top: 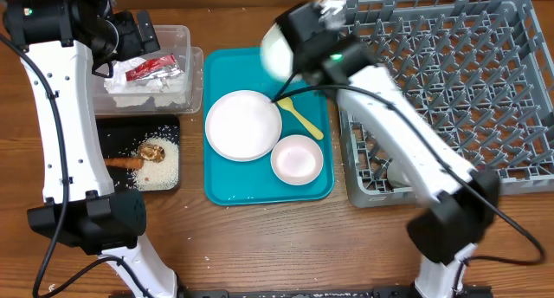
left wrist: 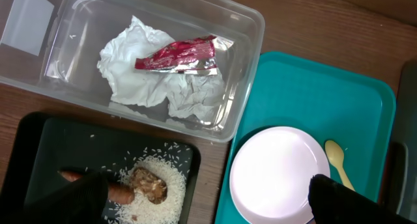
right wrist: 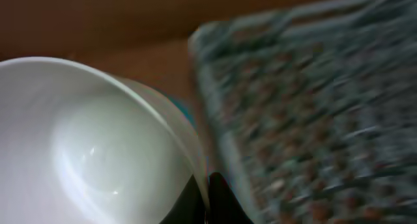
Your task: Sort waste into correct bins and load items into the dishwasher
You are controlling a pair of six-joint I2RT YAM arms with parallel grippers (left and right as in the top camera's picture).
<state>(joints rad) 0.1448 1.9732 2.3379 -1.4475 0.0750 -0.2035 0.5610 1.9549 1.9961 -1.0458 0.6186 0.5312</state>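
My right gripper (right wrist: 207,198) is shut on the rim of a white bowl (right wrist: 85,152) and holds it in the air above the teal tray's back edge, left of the grey dish rack (top: 450,81); the bowl also shows from overhead (top: 275,48). My left gripper (left wrist: 208,201) is open and empty, high above the clear tub (left wrist: 247,28) and black tray (left wrist: 39,146). The tub holds the white napkin (left wrist: 140,74) and red wrapper (left wrist: 176,55). The black tray holds rice (left wrist: 166,198), brown scraps (left wrist: 148,183) and the carrot (left wrist: 120,193). The plate (top: 242,125), second bowl (top: 297,158) and yellow spoon (top: 300,118) lie on the teal tray.
The teal serving tray (top: 225,185) sits between the bins and the rack. A white cup (top: 400,172) stands in the rack's front left part. The brown table (top: 277,246) shows in front.
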